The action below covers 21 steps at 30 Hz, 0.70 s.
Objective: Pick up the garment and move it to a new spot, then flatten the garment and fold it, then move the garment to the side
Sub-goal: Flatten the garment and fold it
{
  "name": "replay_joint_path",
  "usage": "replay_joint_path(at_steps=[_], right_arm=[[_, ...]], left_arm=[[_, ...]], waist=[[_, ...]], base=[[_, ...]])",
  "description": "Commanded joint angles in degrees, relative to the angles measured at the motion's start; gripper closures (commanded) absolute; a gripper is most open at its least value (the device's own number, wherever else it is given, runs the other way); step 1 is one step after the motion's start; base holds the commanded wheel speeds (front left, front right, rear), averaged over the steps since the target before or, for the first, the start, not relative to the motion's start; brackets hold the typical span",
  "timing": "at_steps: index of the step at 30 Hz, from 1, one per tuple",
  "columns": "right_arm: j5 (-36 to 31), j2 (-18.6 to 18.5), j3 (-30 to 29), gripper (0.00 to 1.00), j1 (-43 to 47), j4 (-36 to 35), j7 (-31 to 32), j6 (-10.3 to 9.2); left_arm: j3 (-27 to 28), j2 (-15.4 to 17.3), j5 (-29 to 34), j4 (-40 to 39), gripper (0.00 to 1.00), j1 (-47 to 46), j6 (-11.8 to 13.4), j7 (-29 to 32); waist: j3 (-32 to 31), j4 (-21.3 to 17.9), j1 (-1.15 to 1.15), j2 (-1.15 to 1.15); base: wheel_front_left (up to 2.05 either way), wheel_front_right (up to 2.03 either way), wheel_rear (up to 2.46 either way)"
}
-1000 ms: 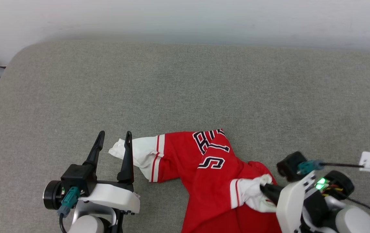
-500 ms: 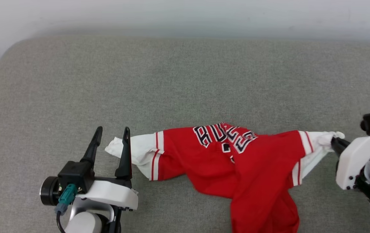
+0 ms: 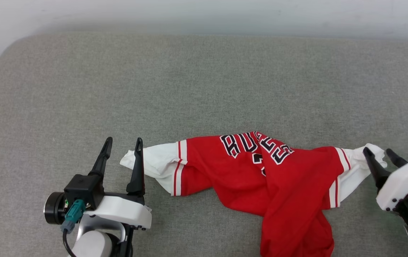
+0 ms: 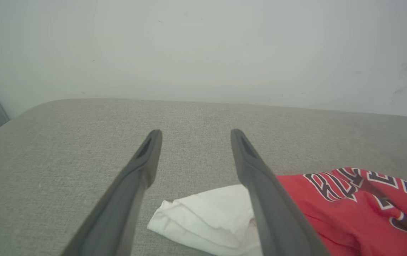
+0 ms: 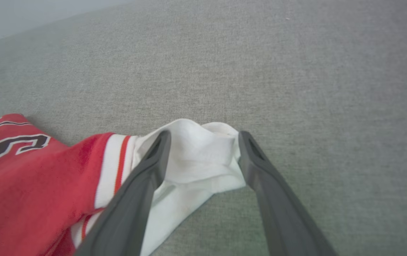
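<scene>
Sleeves mark the two ends of the garment (image 3: 279,182), which lies crumpled in a loose band across the near part of a grey padded surface (image 3: 204,89), its red body sagging toward the near edge on the robot's right.

The left hand (image 3: 124,140) hangs at the garment's left end with its fingers spread wide and nothing between them. In the head view its inner finger crosses the tip of the white sleeve (image 3: 154,160). In the left wrist view that sleeve (image 4: 207,220) lies folded on the surface below the left hand (image 4: 195,132), partly behind the inner finger, and whether the finger touches it cannot be told.

The right hand (image 3: 377,150) is at the opposite end, also spread wide. In the right wrist view the bunched end of the other white sleeve (image 5: 196,160) sits between the fingers of the right hand (image 5: 205,134), resting on the surface and not pinched.

Black lettering (image 3: 254,148) edged in white runs across the red chest, but the cloth folds over itself there, so it cannot be read with certainty. Red stripes band the white sleeve seams.
</scene>
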Motion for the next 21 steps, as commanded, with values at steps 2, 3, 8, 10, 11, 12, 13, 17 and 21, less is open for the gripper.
replay_joint_path(at_steps=[2, 3, 8, 10, 11, 12, 13, 17, 21], right_arm=[[-0.37, 0.44, -1.43, 0.00, 2.03, -0.38, -4.49, -0.04], [-1.18, 0.46, -2.01, 0.00, 2.62, -0.66, -6.48, -0.03], [-3.81, 1.71, -4.27, 0.00, 5.04, -2.24, -13.29, -0.03], [-5.77, 2.61, -4.84, 0.00, 6.08, -3.61, -15.88, -0.03], [-6.63, 3.15, -4.95, 0.00, 6.62, -4.42, -16.84, -0.03], [-7.55, 3.81, -5.00, 0.00, 7.08, -5.46, -17.66, -0.03], [-8.42, 4.36, -4.85, 0.00, 7.59, -6.55, -18.21, -0.03], [-10.93, 6.54, -3.59, 0.00, 9.54, -12.04, -18.70, -0.03], [-12.26, 8.55, -2.28, 0.00, 11.69, -17.89, -17.32, -0.04]], left_arm=[[0.08, 0.04, 0.06, 0.25, 0.00, 0.67, -0.09, -0.33], [0.14, 0.11, 0.02, 0.32, 0.00, 0.94, 0.00, -0.34], [0.58, 0.56, -0.24, 0.13, 0.00, 1.79, 0.41, -0.34], [0.95, 0.94, -0.50, 0.02, 0.00, 2.32, 0.62, -0.21], [1.17, 1.18, -0.60, -0.04, 0.00, 2.48, 0.73, -0.06], [1.43, 1.50, -0.66, -0.14, 0.00, 2.70, 0.87, 0.13], [1.70, 1.80, -0.92, -0.17, 0.00, 2.98, 1.01, 0.33], [2.77, 3.67, -1.77, -0.39, 0.00, 3.14, 0.70, 2.38], [3.82, 6.58, -4.63, -0.17, 0.00, 1.51, -1.11, 9.08]], waist=[[-1.16, -0.18, 0.00, 0.00], [-1.53, -0.28, 0.00, 0.00], [-3.04, -0.75, 0.00, 0.00], [-3.78, -1.05, 0.00, 0.00], [-4.20, -1.21, 0.00, 0.00], [-4.50, -1.35, 0.00, 0.00], [-4.79, -1.52, 0.00, 0.00], [-5.33, -2.05, 0.00, 0.00], [-4.79, -2.76, 0.00, 0.00]], base=[[0.00, 0.00, 0.00], [0.00, 0.00, 0.00], [0.00, 0.00, 0.00], [0.00, 0.00, 0.00], [0.00, 0.00, 0.00], [0.00, 0.00, 0.00], [0.00, 0.00, 0.00], [0.00, 0.00, 0.00], [0.00, 0.00, 0.00]])
